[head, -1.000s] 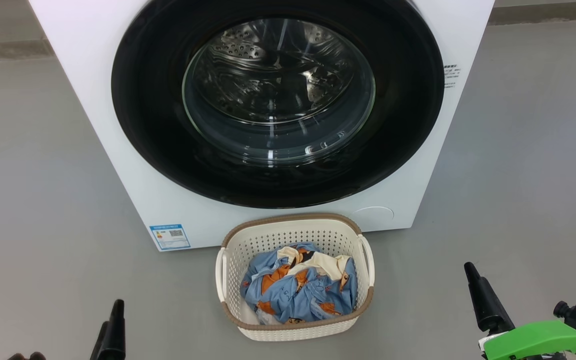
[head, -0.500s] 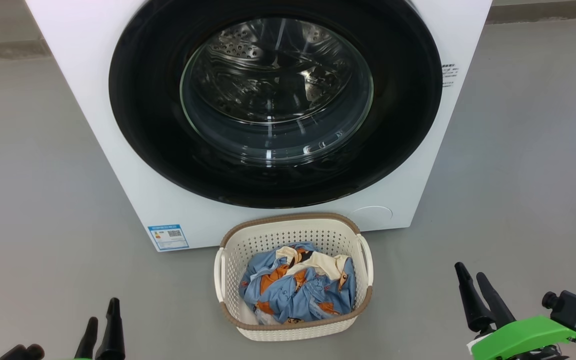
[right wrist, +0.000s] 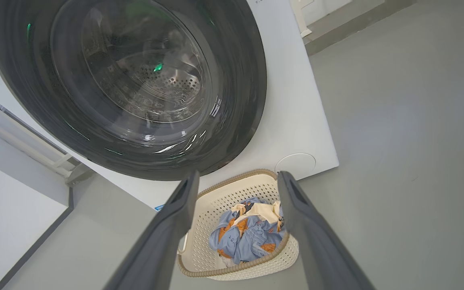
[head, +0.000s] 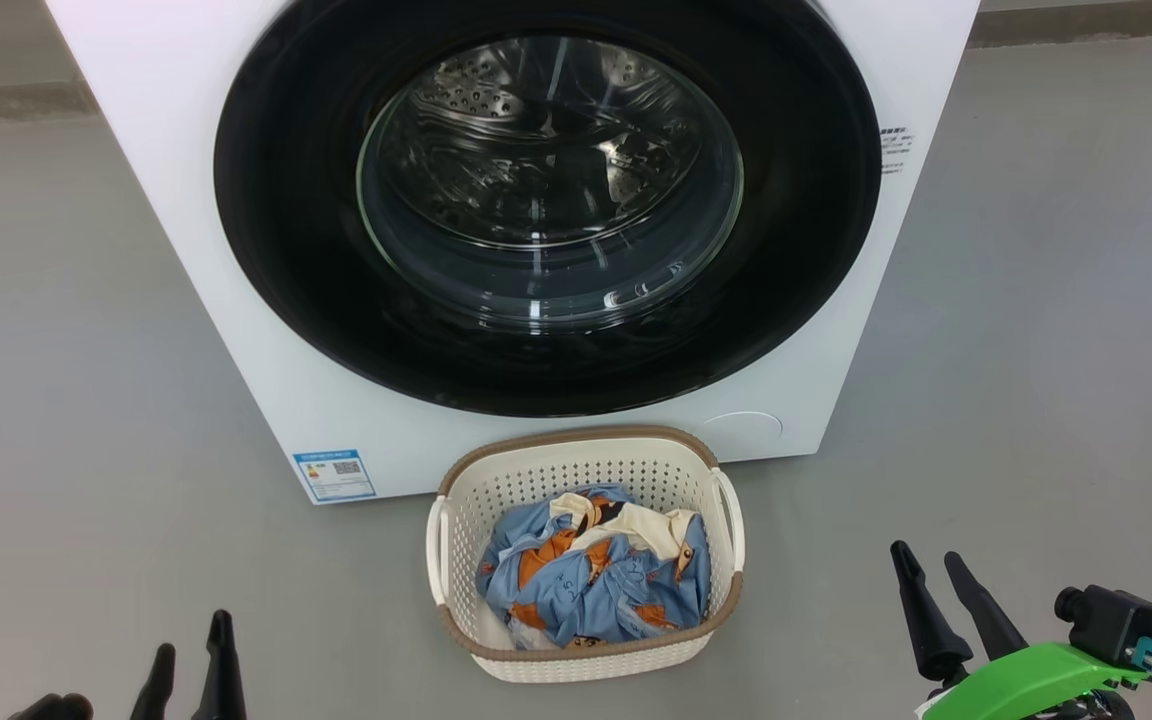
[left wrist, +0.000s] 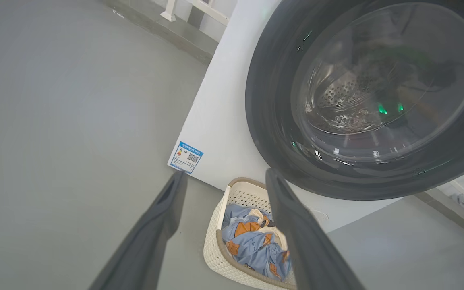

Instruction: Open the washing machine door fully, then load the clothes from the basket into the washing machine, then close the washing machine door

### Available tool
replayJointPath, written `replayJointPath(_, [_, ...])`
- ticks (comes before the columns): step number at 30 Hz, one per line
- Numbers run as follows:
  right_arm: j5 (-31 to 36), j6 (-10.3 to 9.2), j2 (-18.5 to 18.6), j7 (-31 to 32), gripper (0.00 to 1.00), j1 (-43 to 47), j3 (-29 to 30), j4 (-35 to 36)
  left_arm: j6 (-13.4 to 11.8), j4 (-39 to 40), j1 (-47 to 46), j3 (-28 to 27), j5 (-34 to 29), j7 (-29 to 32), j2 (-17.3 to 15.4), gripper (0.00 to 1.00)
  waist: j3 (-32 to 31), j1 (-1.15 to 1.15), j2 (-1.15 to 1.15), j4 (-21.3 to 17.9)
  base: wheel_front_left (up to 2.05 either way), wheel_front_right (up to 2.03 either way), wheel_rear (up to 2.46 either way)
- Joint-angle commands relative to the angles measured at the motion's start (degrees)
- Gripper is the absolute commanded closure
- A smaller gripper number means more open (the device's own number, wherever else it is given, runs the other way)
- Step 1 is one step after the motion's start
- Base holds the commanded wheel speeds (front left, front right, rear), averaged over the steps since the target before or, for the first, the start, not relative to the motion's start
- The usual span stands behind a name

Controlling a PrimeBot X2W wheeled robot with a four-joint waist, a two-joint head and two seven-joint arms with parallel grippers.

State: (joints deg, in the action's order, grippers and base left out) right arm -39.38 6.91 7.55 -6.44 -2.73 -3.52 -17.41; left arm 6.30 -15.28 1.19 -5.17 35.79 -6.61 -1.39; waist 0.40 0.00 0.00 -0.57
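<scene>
The white washing machine stands ahead of me. Its washing machine door, a glossy black ring round a clear glass bowl, stands slightly ajar from the front, and the steel drum shows through the glass. On the floor just in front sits the cream basket, holding the light blue and orange clothes. My left gripper hangs open at the lower left, empty, well short of the basket. My right gripper hangs open at the lower right, also empty. Each wrist view looks between its own fingers at the basket.
Grey floor spreads to both sides of the machine and the basket. A blue label sticker sits at the machine's lower left corner and a round cap at its lower right. A wall base runs behind.
My right gripper has slid left and a little lower in the head view, and both its fingers now show. My left gripper has kept its height. The door and basket are unmoved.
</scene>
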Motion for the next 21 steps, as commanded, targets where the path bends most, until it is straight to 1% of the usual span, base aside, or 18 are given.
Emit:
replayJointPath(1, [2.0, 0.37, 0.9, -0.9, 0.0, -2.9, -1.3, 1.2, -0.2, 1.7, -0.8, -1.5, -2.1, -0.8, -1.4, 0.0, 0.0, 0.0, 0.0, 0.0, 0.0, 0.0, 0.0])
replayJointPath(21, [14.4, 0.46, 1.4, -4.1, 0.0, -3.4, -2.6, 1.8, -0.2, 3.1, -0.4, -2.8, -15.6, -4.0, -1.9, 0.0, 0.1, 0.0, 0.0, -0.4, 0.0, 0.0, 0.0])
